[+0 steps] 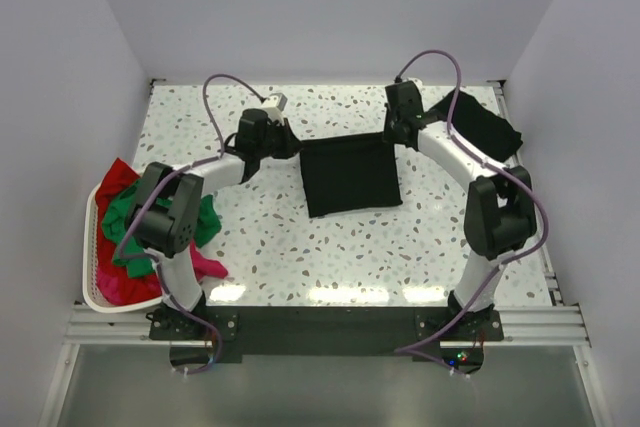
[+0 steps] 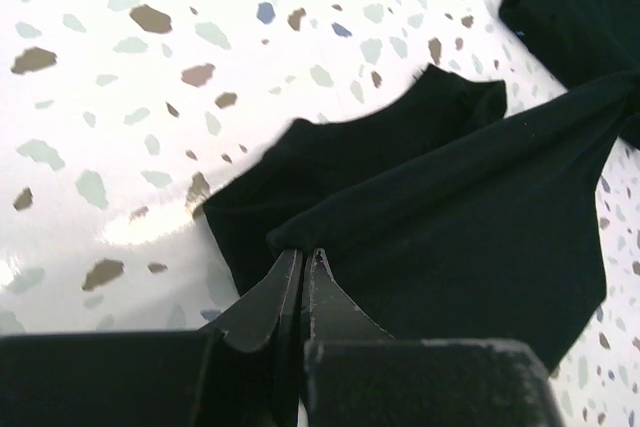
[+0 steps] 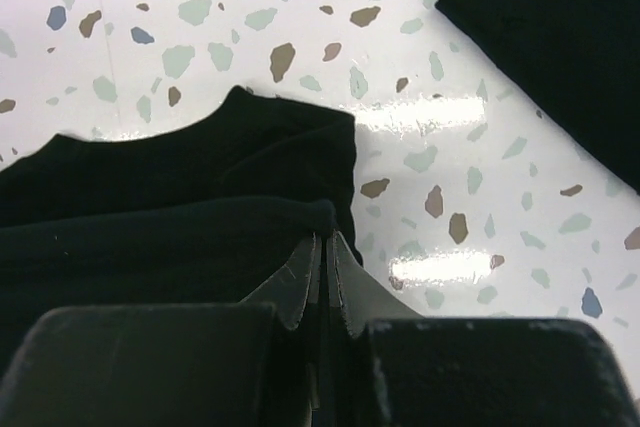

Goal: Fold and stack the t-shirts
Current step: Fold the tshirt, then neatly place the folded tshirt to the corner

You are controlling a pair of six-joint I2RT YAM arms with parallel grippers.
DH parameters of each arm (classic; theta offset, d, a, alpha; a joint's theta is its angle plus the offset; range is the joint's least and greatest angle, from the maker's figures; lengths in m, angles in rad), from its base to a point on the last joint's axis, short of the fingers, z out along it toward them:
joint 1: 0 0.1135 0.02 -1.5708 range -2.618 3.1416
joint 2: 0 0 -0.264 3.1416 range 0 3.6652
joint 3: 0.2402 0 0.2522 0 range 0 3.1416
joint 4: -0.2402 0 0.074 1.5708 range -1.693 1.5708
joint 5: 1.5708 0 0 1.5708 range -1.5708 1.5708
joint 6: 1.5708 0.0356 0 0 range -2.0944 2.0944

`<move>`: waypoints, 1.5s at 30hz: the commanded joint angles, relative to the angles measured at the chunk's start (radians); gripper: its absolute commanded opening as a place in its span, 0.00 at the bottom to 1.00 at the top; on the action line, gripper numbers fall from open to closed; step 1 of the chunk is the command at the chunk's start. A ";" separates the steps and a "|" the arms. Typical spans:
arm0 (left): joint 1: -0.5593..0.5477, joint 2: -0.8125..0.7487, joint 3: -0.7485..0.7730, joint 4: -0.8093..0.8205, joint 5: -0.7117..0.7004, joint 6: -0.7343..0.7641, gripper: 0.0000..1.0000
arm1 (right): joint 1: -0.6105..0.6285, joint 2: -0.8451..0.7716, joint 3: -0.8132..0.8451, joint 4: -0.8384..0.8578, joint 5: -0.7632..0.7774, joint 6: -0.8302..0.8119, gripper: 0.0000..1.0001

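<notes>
A black t-shirt (image 1: 350,175) lies partly folded in the middle of the table. My left gripper (image 1: 292,143) is shut on its far left corner; the left wrist view shows the cloth (image 2: 450,217) pinched at the fingertips (image 2: 305,257). My right gripper (image 1: 392,135) is shut on its far right corner, with the cloth (image 3: 170,217) pinched at the fingertips (image 3: 325,239). The far edge is lifted and stretched between the two grippers. A second black t-shirt (image 1: 482,125) lies folded at the far right; it also shows in the left wrist view (image 2: 575,17) and the right wrist view (image 3: 560,37).
A white basket (image 1: 92,267) at the left edge holds red (image 1: 118,282) and green (image 1: 128,209) shirts. A magenta shirt (image 1: 208,265) spills onto the table by the left arm's base. The table is white speckled terrazzo (image 1: 330,247) with walls on three sides.
</notes>
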 commanded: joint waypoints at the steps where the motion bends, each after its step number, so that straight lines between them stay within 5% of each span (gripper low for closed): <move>1: 0.039 0.063 0.105 0.020 -0.014 0.021 0.00 | -0.029 0.050 0.091 0.028 0.018 -0.038 0.00; 3: 0.053 0.112 0.139 0.018 -0.013 0.027 0.00 | -0.033 0.111 0.142 0.028 0.015 -0.045 0.00; 5: 0.064 0.153 0.189 0.006 -0.020 0.029 0.23 | -0.041 0.159 0.217 0.014 -0.022 -0.056 0.08; 6: 0.067 0.160 0.205 -0.005 -0.028 0.030 0.48 | -0.045 0.208 0.246 0.003 -0.042 -0.070 0.21; 7: 0.067 0.163 0.220 -0.020 -0.043 0.032 0.59 | -0.047 0.223 0.295 -0.004 -0.067 -0.078 0.56; 10: 0.067 0.131 0.196 -0.028 -0.103 0.041 0.82 | -0.050 0.233 0.303 -0.009 -0.114 -0.093 0.89; 12: 0.067 0.097 0.162 -0.028 -0.128 0.050 0.89 | -0.061 0.193 0.271 0.018 -0.153 -0.096 0.97; 28: 0.056 0.078 0.022 0.014 0.093 0.058 0.94 | -0.127 -0.013 -0.154 0.140 -0.392 -0.133 0.99; 45: 0.038 0.209 0.082 0.023 0.136 0.043 0.92 | -0.200 -0.033 -0.292 0.267 -0.581 -0.105 0.99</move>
